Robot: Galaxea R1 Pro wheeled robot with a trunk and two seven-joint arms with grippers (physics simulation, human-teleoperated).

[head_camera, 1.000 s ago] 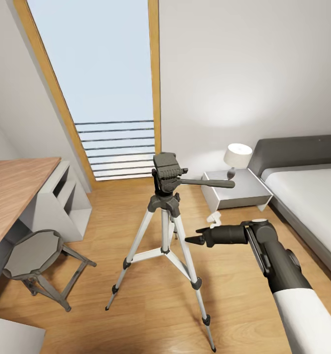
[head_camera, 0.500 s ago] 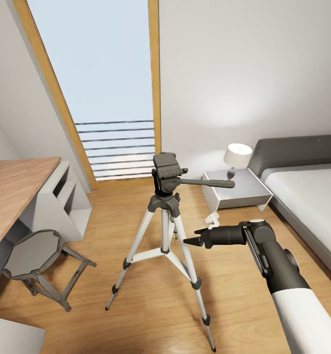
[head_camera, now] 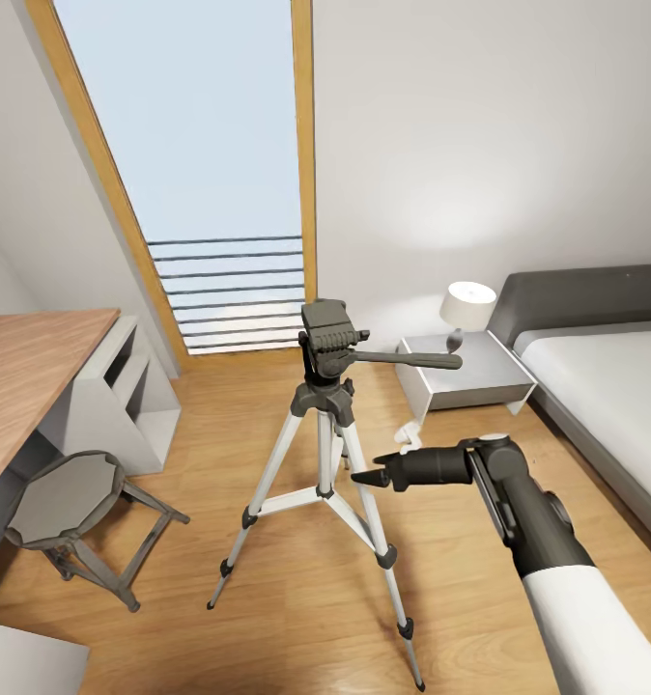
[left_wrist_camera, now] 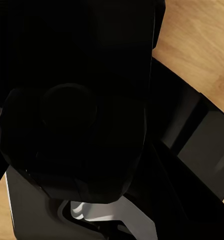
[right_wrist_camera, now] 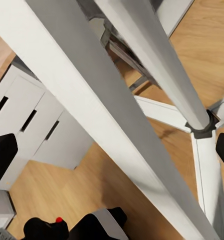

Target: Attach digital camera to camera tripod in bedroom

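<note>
Reaching toward the tripod (head_camera: 324,425) with my right gripper (head_camera: 369,477), I am holding my fingertips just beside its near right leg, about halfway down. Through my right wrist camera I am seeing two silver legs (right_wrist_camera: 97,100) crossing close in front of me, with one dark fingertip (right_wrist_camera: 3,155) at each side of the picture, so my fingers are standing wide apart and holding nothing. The tripod is standing upright on the wood floor (head_camera: 297,598) in front of the tall window (head_camera: 195,164), its dark head (head_camera: 327,338) on top and its long handle (head_camera: 408,360) pointing toward the nightstand (head_camera: 461,378). Low in the right wrist picture a small dark object with a red dot (right_wrist_camera: 58,219) is showing, likely the camera (right_wrist_camera: 47,230). My left wrist camera is showing mostly black shapes over wood floor, and I cannot tell how my left fingers are standing. A grey stool (head_camera: 70,502) is sitting beside the desk (head_camera: 26,372), well apart from the tripod.
</note>
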